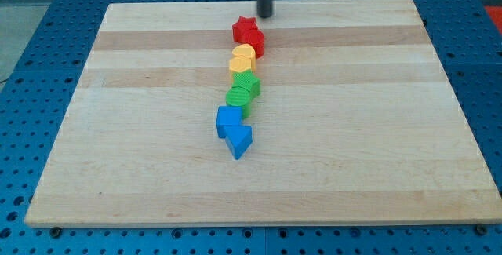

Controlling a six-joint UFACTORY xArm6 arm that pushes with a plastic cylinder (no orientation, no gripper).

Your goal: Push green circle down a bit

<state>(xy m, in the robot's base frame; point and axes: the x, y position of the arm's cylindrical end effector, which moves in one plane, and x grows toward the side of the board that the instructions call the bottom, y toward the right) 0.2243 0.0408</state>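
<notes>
The blocks lie in one touching column down the middle of the wooden board (118, 129). From the view's top: a red star (245, 27), a second red block (255, 44), a yellow heart (243, 53), a second yellow block (241, 67), a green block (247, 84) whose shape I cannot make out, the green circle (238, 98), a blue block (227, 118) and a blue triangle (239, 140). My tip (265, 15) stands near the board's top edge, just up and right of the red star, well above the green circle and apart from it.
The board rests on a blue perforated table (31, 67) that surrounds it on all sides. The rod comes down from the view's top edge.
</notes>
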